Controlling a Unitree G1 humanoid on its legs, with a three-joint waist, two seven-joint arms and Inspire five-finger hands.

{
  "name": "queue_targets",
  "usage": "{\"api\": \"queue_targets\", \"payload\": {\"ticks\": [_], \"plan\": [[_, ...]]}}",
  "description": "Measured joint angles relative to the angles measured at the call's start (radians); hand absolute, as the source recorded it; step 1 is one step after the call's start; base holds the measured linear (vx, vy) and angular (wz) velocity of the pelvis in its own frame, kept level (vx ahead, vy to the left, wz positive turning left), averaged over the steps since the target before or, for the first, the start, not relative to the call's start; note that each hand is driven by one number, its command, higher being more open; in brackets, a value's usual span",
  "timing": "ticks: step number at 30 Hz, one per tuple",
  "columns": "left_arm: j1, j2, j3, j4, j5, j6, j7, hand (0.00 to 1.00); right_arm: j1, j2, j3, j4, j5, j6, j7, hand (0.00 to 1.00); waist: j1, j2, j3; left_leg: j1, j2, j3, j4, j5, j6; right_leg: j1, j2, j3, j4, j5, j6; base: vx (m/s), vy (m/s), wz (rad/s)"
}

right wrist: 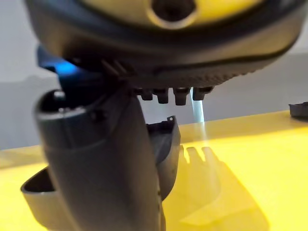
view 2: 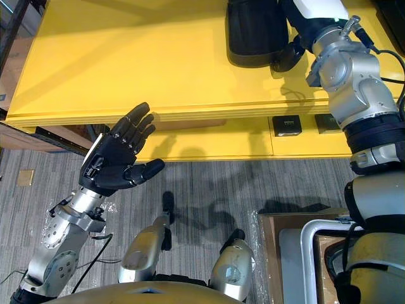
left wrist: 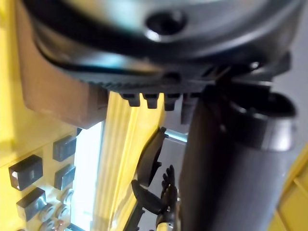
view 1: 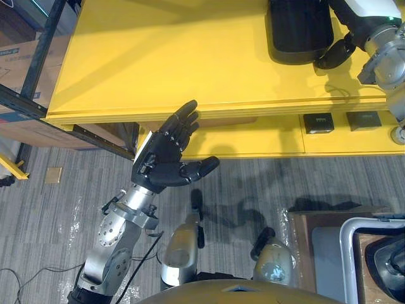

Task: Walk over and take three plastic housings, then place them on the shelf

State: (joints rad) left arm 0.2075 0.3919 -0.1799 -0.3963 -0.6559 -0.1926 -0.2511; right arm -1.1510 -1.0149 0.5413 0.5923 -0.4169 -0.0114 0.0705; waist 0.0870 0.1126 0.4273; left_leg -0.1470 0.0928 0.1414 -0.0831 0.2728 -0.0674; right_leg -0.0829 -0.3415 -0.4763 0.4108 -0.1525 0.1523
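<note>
- We see two black plastic housings on the yellow shelf, on the top board towards its far right part, set back from the front edge.
- The housing by the right hand is a smooth, glossy shell with rounded corners. The view's edge cuts off its far end, so we can't read its long axis.
- The right hand touches the housing's near right corner. We can't tell whether its fingers are clamped on it.
- The left hand is empty, fingers straight and spread. It hangs just off the front edge, over the grey ribbed floor.
- The lower tier holds four small black square blocks side by side.
</note>
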Motion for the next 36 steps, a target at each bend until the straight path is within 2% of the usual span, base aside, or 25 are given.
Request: {"api": "queue_targets", "payload": {"ticks": [3,6,8,10,12,13,14,16,17,21,24,25,28,32,34,36], "plan": [[0.008,0.000,0.003,0.000,0.000,0.000,-0.004,1.00,0.055,-0.021,-0.031,-0.095,0.001,-0.006,0.010,1.00,-0.011,-0.001,0.000,0.013,0.000,0.004,0.000,-0.001,0.000,0.018,0.003,0.001,-0.016,0.004,0.005,0.02,-0.021,-0.03],[0.043,0.000,0.014,0.000,0.000,-0.007,-0.026,1.00,0.202,-0.065,-0.149,-0.304,0.025,-0.028,0.040,1.00,-0.029,-0.007,-0.004,0.036,0.004,0.017,-0.001,-0.014,-0.002,0.049,0.017,0.009,-0.056,0.016,0.014,0.05,-0.032,-0.12],[0.050,0.000,0.016,0.000,0.000,-0.007,-0.041,1.00,0.312,-0.091,-0.252,-0.440,0.081,-0.024,0.099,1.00,-0.043,-0.014,-0.012,0.036,0.009,0.029,-0.001,-0.019,-0.003,0.053,0.028,0.015,-0.085,0.032,0.014,0.06,-0.036,-0.19],[0.067,0.002,0.019,0.000,0.000,-0.005,-0.060,1.00,0.496,-0.090,-0.362,-0.572,0.128,-0.014,0.165,1.00,-0.067,-0.047,-0.050,0.037,0.017,0.058,-0.001,-0.024,-0.004,0.064,0.046,0.027,-0.140,0.059,0.017,0.08,-0.047,-0.27],[0.070,0.007,0.018,0.000,0.000,-0.004,-0.069,1.00,0.623,-0.085,-0.420,-0.639,0.182,0.005,0.189,1.00,-0.079,-0.075,-0.075,0.049,0.022,0.089,-0.001,-0.030,-0.004,0.073,0.055,0.044,-0.172,0.073,0.019,0.08,-0.050,-0.30],[0.070,0.012,0.017,0.000,0.000,-0.003,-0.082,1.00,0.733,-0.061,-0.488,-0.687,0.262,0.025,0.191,1.00,-0.095,-0.091,-0.102,0.055,0.026,0.108,-0.002,-0.036,-0.004,0.082,0.064,0.053,-0.200,0.085,0.019,0.06,-0.046,-0.39],[0.069,0.013,0.013,0.000,0.000,-0.002,-0.091,1.00,0.825,-0.013,-0.566,-0.721,0.328,0.040,0.188,1.00,-0.113,-0.102,-0.130,0.059,0.029,0.129,-0.002,-0.040,-0.005,0.083,0.070,0.067,-0.223,0.097,0.019,0.05,-0.039,-0.39],[0.063,0.013,-0.004,0.000,0.000,0.000,-0.097,1.00,0.920,0.074,-0.668,-0.749,0.401,0.049,0.163,1.00,-0.126,-0.107,-0.156,0.074,0.037,0.168,-0.003,-0.056,-0.007,0.084,0.081,0.101,-0.252,0.116,0.018,0.02,-0.011,-0.62],[0.060,0.008,-0.030,0.000,0.000,0.006,-0.107,1.00,0.999,0.180,-0.751,-0.766,0.446,0.052,0.107,1.00,-0.145,-0.108,-0.186,0.092,0.043,0.208,-0.006,-0.067,-0.009,0.085,0.089,0.137,-0.280,0.134,0.018,0.00,-0.001,-0.76],[0.022,-0.017,-0.125,0.000,0.003,0.058,-0.131,1.00,1.179,0.395,-0.889,-0.778,0.473,0.056,-0.015,1.00,-0.188,-0.106,-0.229,0.157,0.058,0.319,-0.006,-0.094,-0.020,0.082,0.106,0.239,-0.331,0.166,0.014,0.00,0.009,-0.87],[-0.007,-0.045,-0.196,0.020,0.004,0.093,-0.145,1.00,1.394,0.588,-0.941,-0.819,0.567,0.032,-0.086,1.00,-0.245,-0.101,-0.264,0.212,0.080,0.434,-0.006,-0.115,-0.040,0.065,0.136,0.348,-0.365,0.187,0.010,0.02,-0.008,-1.09],[-0.014,-0.049,-0.204,0.030,0.003,0.096,-0.146,1.00,1.434,0.619,-0.943,-0.826,0.576,0.024,-0.099,1.00,-0.258,-0.105,-0.268,0.221,0.086,0.456,-0.006,-0.120,-0.046,0.065,0.143,0.367,-0.374,0.191,0.009,0.06,-0.015,-1.00],[-0.079,-0.063,-0.239,0.104,-0.001,0.109,-0.139,1.00,1.603,0.734,-0.959,-0.840,0.593,-0.026,-0.157,1.00,-0.321,-0.089,-0.282,0.272,0.104,0.552,-0.006,-0.137,-0.067,0.062,0.169,0.440,-0.404,0.222,0.011,0.04,-0.023,-0.93],[-0.151,-0.069,-0.317,0.147,-0.001,0.110,-0.116,1.00,1.705,0.801,-0.962,-0.889,0.702,-0.092,-0.184,1.00,-0.351,-0.085,-0.289,0.293,0.123,0.633,-0.006,-0.153,-0.086,0.031,0.182,0.453,-0.413,0.231,0.016,-0.03,-0.027,-0.63],[-0.180,-0.079,-0.372,0.157,0.000,0.110,-0.103,1.00,1.737,0.838,-0.954,-0.925,0.767,-0.135,-0.182,1.00,-0.371,-0.085,-0.293,0.297,0.130,0.636,-0.006,-0.155,-0.086,0.030,0.190,0.457,-0.412,0.232,0.017,-0.01,-0.045,-0.18],[-0.187,-0.103,-0.416,0.157,0.000,0.110,-0.082,1.00,1.738,0.852,-0.933,-0.935,0.830,-0.179,-0.170,1.00,-0.373,-0.080,-0.306,0.296,0.133,0.641,-0.006,-0.157,-0.089,0.018,0.200,0.479,-0.410,0.234,0.020,0.01,-0.028,-0.17]]}}
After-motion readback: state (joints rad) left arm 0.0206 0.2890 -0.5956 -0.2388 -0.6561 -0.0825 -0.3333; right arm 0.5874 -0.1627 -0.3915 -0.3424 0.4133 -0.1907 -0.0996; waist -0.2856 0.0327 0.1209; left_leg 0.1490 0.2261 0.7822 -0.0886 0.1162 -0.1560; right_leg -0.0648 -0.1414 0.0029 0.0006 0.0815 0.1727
